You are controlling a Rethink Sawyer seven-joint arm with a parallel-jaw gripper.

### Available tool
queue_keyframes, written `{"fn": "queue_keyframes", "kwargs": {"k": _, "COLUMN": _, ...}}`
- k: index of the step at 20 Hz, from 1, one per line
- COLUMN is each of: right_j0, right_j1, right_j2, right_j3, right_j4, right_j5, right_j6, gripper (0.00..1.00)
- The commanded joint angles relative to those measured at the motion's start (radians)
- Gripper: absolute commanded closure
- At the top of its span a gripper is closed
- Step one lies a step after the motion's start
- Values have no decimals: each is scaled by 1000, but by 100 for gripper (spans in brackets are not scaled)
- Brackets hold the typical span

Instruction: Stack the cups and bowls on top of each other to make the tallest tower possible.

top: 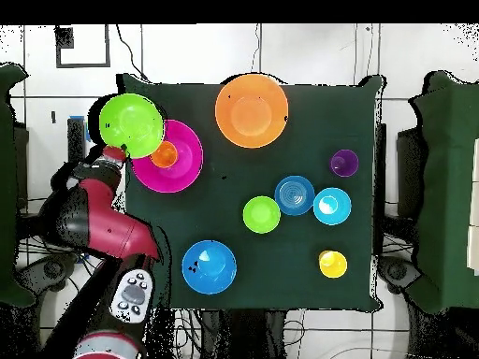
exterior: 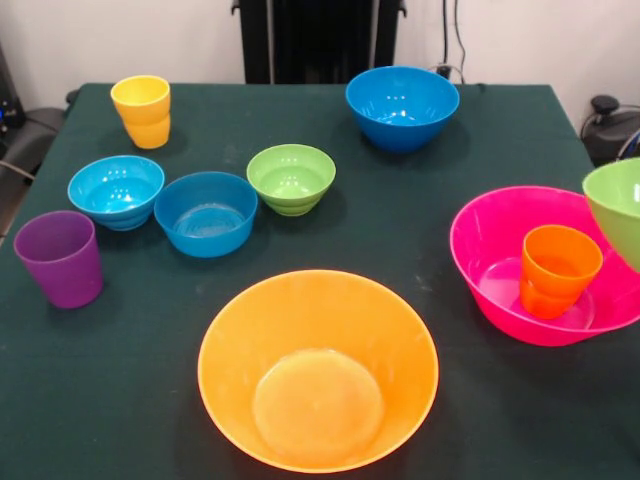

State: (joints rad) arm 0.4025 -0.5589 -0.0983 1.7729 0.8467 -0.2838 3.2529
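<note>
The large pink bowl (exterior: 500,235) stands at the right with the orange cup (exterior: 558,270) upright inside it; both also show in the overhead view, the pink bowl (top: 182,168) and the cup (top: 165,154). The medium green bowl (exterior: 618,205) hangs above the pink bowl's outer rim, lifted off the table (top: 309,112). My gripper (top: 115,150) holds that green bowl (top: 131,124) by its rim; the bowl hides the fingers. The large orange bowl (exterior: 318,370) sits alone near the front edge.
The yellow cup (exterior: 140,110), cyan bowl (exterior: 116,190), small blue bowl (exterior: 206,212), small green bowl (exterior: 291,178) and purple cup (exterior: 60,258) stand at the left. The medium blue bowl (exterior: 402,105) is at the back. My red arm (top: 103,220) reaches in beside the table.
</note>
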Motion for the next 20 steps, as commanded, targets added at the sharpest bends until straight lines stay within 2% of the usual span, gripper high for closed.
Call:
{"fn": "queue_keyframes", "kwargs": {"k": 1, "right_j0": 88, "right_j1": 55, "right_j2": -158, "right_j3": -17, "right_j4": 144, "right_j5": 196, "right_j6": -39, "gripper": 100}}
{"fn": "queue_keyframes", "kwargs": {"k": 5, "right_j0": 175, "right_j1": 110, "right_j2": -261, "right_j3": -60, "right_j4": 206, "right_j5": 276, "right_j6": -13, "gripper": 100}}
{"fn": "queue_keyframes", "kwargs": {"k": 7, "right_j0": 231, "right_j1": 178, "right_j2": -355, "right_j3": -103, "right_j4": 234, "right_j5": 353, "right_j6": 19, "gripper": 100}}
{"fn": "queue_keyframes", "kwargs": {"k": 8, "right_j0": 266, "right_j1": 239, "right_j2": -434, "right_j3": -141, "right_j4": 241, "right_j5": 424, "right_j6": 53, "gripper": 100}}
{"fn": "queue_keyframes", "kwargs": {"k": 12, "right_j0": 321, "right_j1": 379, "right_j2": -625, "right_j3": -246, "right_j4": 178, "right_j5": 625, "right_j6": 196, "gripper": 100}}
{"fn": "queue_keyframes", "kwargs": {"k": 15, "right_j0": 309, "right_j1": 380, "right_j2": -621, "right_j3": -250, "right_j4": 143, "right_j5": 641, "right_j6": 224, "gripper": 100}}
{"fn": "queue_keyframes", "kwargs": {"k": 20, "right_j0": 295, "right_j1": 359, "right_j2": -626, "right_j3": -222, "right_j4": 116, "right_j5": 674, "right_j6": 204, "gripper": 100}}
